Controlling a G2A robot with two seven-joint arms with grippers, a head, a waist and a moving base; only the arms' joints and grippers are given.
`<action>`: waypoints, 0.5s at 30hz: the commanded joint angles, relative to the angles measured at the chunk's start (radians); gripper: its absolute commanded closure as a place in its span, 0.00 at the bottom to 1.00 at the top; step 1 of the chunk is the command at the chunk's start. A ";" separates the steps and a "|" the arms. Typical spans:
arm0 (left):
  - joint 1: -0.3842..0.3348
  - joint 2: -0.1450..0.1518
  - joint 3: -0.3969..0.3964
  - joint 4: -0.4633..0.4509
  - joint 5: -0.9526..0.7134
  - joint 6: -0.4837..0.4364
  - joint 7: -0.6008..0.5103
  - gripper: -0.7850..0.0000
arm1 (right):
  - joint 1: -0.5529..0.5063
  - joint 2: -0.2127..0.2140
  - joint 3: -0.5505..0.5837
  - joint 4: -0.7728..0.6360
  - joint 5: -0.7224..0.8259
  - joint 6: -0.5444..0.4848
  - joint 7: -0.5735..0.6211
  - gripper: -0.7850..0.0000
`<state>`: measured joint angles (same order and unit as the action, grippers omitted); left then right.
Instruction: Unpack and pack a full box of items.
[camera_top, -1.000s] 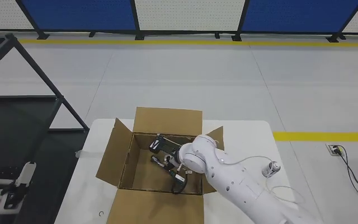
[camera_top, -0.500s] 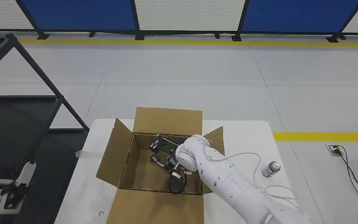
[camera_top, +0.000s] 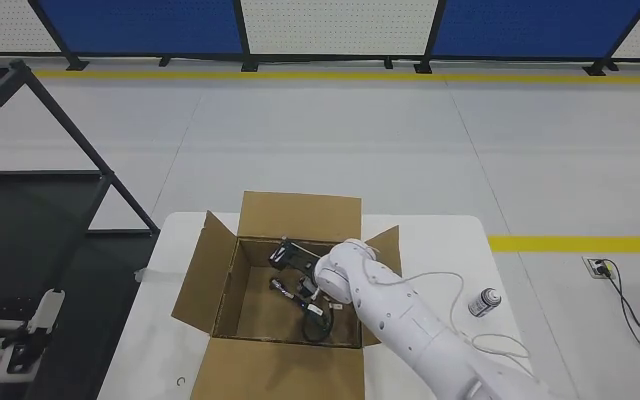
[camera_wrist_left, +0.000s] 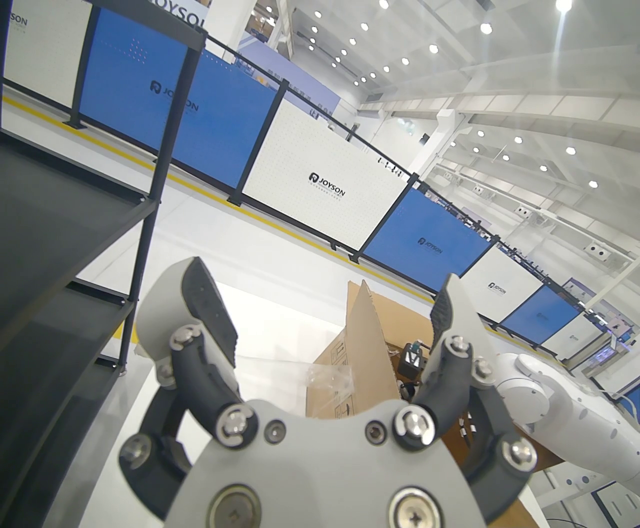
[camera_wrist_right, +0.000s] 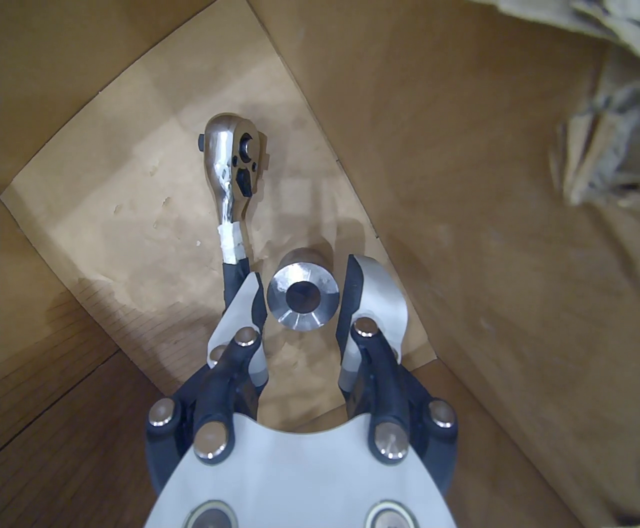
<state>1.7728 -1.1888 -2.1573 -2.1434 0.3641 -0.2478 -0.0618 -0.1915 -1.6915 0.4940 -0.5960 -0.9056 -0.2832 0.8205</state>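
This is a large industrial hall, a factory-floor work bay. At the far side, blue and white perforated panels (camera_top: 340, 25) in black frames fence it off, and a yellow line (camera_top: 300, 74) runs along their feet on the pale glossy floor (camera_top: 330, 140). The high, white-beamed ceiling (camera_wrist_left: 525, 125) carries rows of lamps (camera_wrist_left: 486, 28). A black steel rack (camera_top: 50, 210) stands left of the white desk (camera_top: 440, 235), which holds a cardboard box (camera_top: 300, 212).

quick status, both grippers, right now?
Left gripper: open, empty.
Right gripper: open, straddling the metal socket, not yet clamped.
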 joint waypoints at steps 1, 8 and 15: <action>0.000 0.000 0.000 0.000 0.000 0.000 0.000 0.00 | -0.002 0.004 0.008 -0.016 -0.009 0.009 -0.009 0.59; 0.000 0.000 0.000 0.000 0.000 0.000 0.000 0.00 | -0.046 0.063 0.093 -0.186 -0.048 0.011 -0.026 0.58; 0.000 0.000 0.000 0.000 0.000 0.000 0.000 0.00 | -0.255 0.198 0.317 -0.680 -0.184 0.009 0.062 0.57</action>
<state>1.7728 -1.1888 -2.1573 -2.1434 0.3641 -0.2478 -0.0618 -0.3967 -1.5145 0.7647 -1.1583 -1.0635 -0.2736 0.8546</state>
